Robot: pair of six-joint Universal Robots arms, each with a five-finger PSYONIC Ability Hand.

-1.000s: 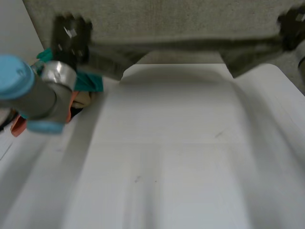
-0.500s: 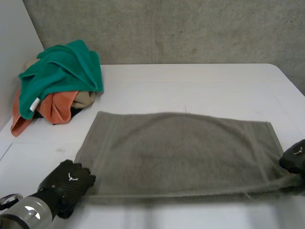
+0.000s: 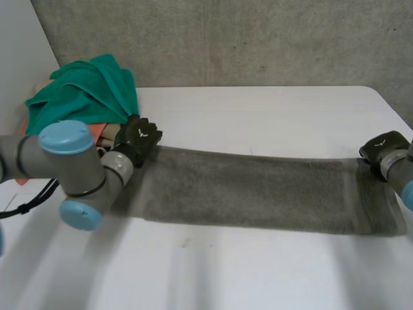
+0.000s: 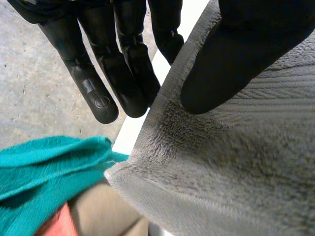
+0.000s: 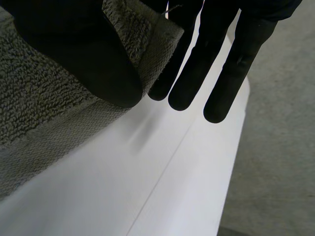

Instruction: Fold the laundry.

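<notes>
Reads as a robotics lab or test cell, not a home: bare white table (image 3: 258,278), plain grey speckled surface (image 3: 258,39) beyond its far edge, blank white panel (image 3: 16,58) at far left. Grey-jointed arm (image 3: 64,155) with light-blue caps at near left; grey towel (image 3: 258,194) spread across, heap of coloured cloths (image 3: 84,90) far left.

The near half of the table (image 3: 213,271) lies bare in front of the stretched towel (image 3: 258,197) — open room for either arm. Behind the towel a bare strip runs to the table's far edge. The laundry pile (image 3: 84,97) crowds the far left corner, just beside the left hand (image 3: 139,137).
</notes>
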